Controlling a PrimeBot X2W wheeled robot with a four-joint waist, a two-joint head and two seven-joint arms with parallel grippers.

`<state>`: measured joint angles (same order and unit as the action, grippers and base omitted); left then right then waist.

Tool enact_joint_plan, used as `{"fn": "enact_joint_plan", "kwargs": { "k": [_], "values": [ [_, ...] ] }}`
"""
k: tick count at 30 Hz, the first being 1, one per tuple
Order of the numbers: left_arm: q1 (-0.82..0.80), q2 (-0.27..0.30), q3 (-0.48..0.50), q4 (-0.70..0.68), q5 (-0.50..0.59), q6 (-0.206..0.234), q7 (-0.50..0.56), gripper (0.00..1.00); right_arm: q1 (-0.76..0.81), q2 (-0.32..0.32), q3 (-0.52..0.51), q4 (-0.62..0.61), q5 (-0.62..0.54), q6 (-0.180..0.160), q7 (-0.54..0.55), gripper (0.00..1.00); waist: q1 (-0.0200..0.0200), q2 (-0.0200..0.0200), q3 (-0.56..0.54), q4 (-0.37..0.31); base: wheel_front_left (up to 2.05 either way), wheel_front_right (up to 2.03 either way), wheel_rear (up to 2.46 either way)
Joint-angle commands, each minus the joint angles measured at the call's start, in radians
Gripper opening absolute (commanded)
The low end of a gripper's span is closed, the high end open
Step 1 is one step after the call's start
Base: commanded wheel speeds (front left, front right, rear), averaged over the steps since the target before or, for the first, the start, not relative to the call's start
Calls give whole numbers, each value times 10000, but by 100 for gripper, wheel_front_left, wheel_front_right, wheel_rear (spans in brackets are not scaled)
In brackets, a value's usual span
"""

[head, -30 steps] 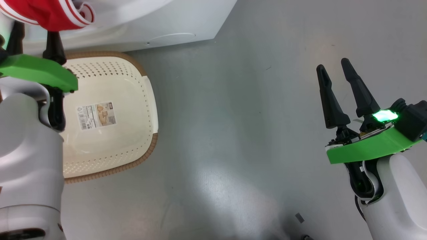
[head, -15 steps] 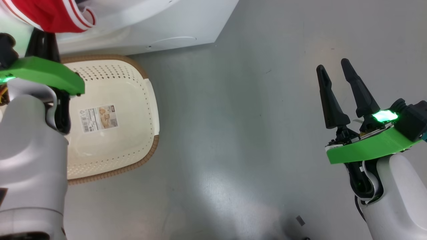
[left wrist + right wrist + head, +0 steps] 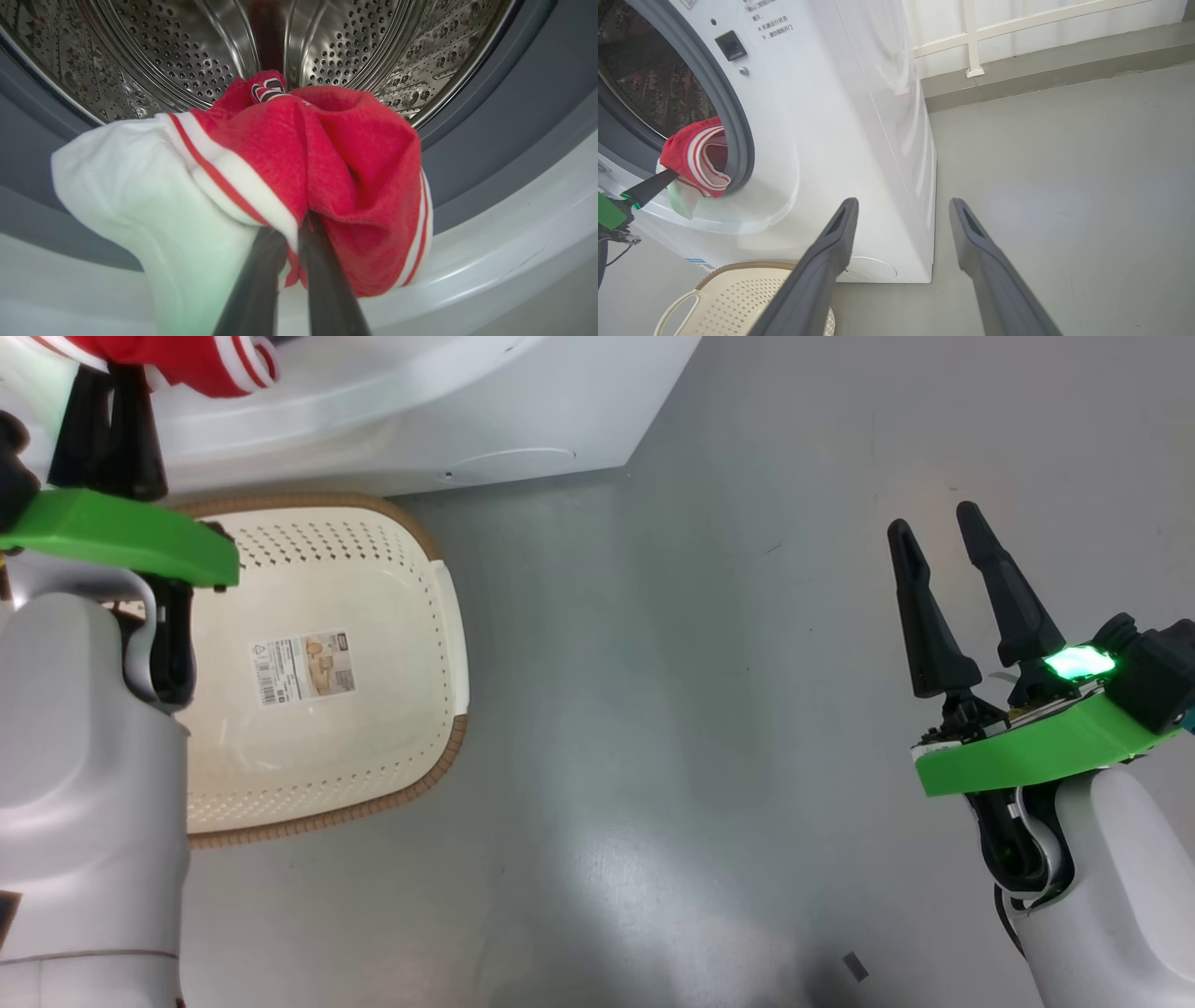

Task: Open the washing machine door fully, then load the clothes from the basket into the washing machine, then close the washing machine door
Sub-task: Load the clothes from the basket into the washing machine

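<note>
The clothes [image 3: 280,154], a red bundle with white trim, lie on the lip of the washing machine [image 3: 831,116], in front of its steel drum [image 3: 187,46] and grey gasket [image 3: 490,116]. My left gripper [image 3: 299,224] is shut on the clothes, with fabric pinched between its two dark fingers. In the head view the left gripper [image 3: 105,378] reaches up under the clothes [image 3: 196,359] at the top left. The cream basket [image 3: 439,616] sits on the floor below, with a sticker on its bare bottom. My right gripper [image 3: 932,520] hangs open over the floor at the right. The washing machine door is out of view.
The washing machine's white front and corner [image 3: 523,401] stand just beyond the basket [image 3: 738,289]. Grey floor [image 3: 700,709] stretches between the basket and my right arm. A white railing [image 3: 971,42] and a low kerb run behind the machine.
My left gripper's fingers have come together on the clothes at the machine's mouth. The head camera has shifted a little. The right arm has not moved.
</note>
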<state>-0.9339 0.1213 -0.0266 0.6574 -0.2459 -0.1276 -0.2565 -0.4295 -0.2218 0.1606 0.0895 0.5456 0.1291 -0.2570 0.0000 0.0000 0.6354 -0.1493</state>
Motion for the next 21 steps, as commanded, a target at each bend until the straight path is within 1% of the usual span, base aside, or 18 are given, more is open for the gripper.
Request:
{"fn": "enact_joint_plan", "kwargs": {
  "k": [1, 6, 12, 18, 19, 21],
  "values": [
    [-155, 379, 156, -227, 90, -30, -53, 0, 325, -79, 226, -204, -33, 16, -48, 100, 0, 0, 14, -24, 0, 0, 0],
    [-924, 508, 67, 255, 198, 7, -53, 0, 257, -56, 325, -220, 9, 16, -48, 100, 0, 0, 149, -226, 0, 0, 0],
    [-2348, 957, 19, 1492, 410, 247, 19, 0, 212, 124, 330, -218, 55, 16, -48, 100, 0, 0, 502, -738, 0, 0, 0],
    [-3720, 1446, -138, 2643, 658, 369, 51, 0, 168, 318, 237, -233, 111, 16, -48, 100, 0, 0, 951, -1257, 0, 0, 0],
    [-4164, 1543, -202, 2913, 726, 411, 48, 0, 141, 389, 211, -259, 125, 16, -48, 100, 0, 0, 1095, -1380, 0, 0, 0],
    [-4558, 1602, -258, 3085, 790, 491, 36, 0, 113, 458, 197, -272, 130, 16, -48, 100, 0, 0, 1200, -1471, 0, 0, 0]
  ]
}}
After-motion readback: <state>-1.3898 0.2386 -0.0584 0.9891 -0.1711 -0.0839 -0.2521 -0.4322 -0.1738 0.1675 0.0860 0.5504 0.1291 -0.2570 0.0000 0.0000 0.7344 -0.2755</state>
